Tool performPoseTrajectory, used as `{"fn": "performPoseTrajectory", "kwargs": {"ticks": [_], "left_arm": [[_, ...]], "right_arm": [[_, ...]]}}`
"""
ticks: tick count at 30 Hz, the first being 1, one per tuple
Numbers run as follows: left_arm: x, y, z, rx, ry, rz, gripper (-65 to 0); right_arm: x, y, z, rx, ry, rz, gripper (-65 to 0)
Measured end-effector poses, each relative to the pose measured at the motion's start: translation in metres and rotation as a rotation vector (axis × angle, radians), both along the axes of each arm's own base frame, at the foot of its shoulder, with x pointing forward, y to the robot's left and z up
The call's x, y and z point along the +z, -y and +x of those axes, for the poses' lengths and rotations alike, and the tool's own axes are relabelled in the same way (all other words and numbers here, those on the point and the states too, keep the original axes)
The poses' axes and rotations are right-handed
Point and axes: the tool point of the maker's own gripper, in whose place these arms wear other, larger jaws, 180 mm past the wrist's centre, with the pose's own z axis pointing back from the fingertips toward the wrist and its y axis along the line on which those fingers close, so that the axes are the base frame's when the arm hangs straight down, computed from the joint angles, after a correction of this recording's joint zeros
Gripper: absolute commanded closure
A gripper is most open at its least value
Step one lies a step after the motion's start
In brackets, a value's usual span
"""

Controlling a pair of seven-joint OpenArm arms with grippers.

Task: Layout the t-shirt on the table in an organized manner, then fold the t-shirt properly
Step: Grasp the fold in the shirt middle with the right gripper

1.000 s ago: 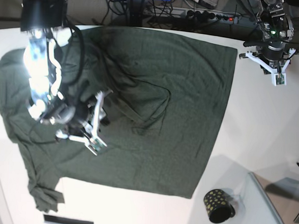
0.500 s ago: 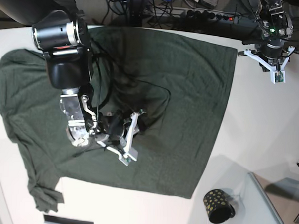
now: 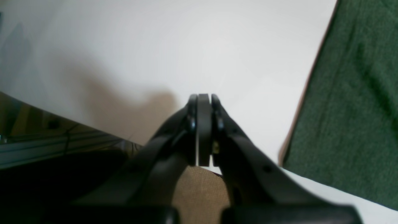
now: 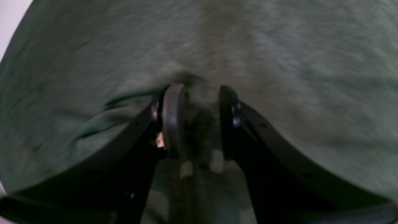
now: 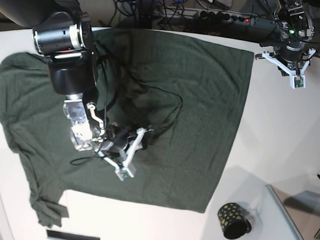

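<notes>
Two end effectors | right [image 4: 197, 121] part open on t-shirt [image 5: 203, 100] (mid-body) | left [image 3: 203, 130] closed, empty

The right arm [image 5: 72, 63] has bulky black cylindrical housings with a silver band and a red ring, then a slimmer silver wrist section wrapped in loose black cables. Its tool [image 5: 127, 156] wears a white bracket; close up, its fingers [image 4: 172, 118] are curved black blades with small screws. The left tool [image 5: 292, 72] shows the same white bracket, with a green light above it.

Dark green t-shirt [image 5: 193, 95] on white table [image 5: 287, 136]; black cup [image 5: 232, 220] has gold dots.
</notes>
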Motion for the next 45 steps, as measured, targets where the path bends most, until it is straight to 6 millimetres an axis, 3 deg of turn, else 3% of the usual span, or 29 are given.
{"fn": "performPoseTrajectory", "kwargs": {"ticks": [5, 12, 20, 27, 45], "left_arm": [[0.001, -0.001, 0.001, -0.001, 0.002, 0.002, 0.0], [-0.001, -0.001, 0.0, 0.0, -0.002, 0.001, 0.0], [0.0, -0.002, 0.001, -0.001, -0.001, 0.003, 0.0], [0.0, -0.002, 0.001, -0.001, -0.001, 0.003, 0.0], [0.0, -0.002, 0.001, -0.001, -0.001, 0.003, 0.0]], "right_arm": [[-0.005, 0.025, 0.003, -0.038, -0.002, -0.046, -18.2], [-0.006, 0.019, 0.001, -0.036, -0.004, -0.035, -18.2], [-0.019, 0.017, -0.012, -0.031, -0.05, -0.035, -18.2], [-0.015, -0.003, -0.013, -0.017, -0.048, -0.004, -18.2], [-0.016, 0.002, -0.013, -0.022, -0.052, -0.011, -18.2]]}}
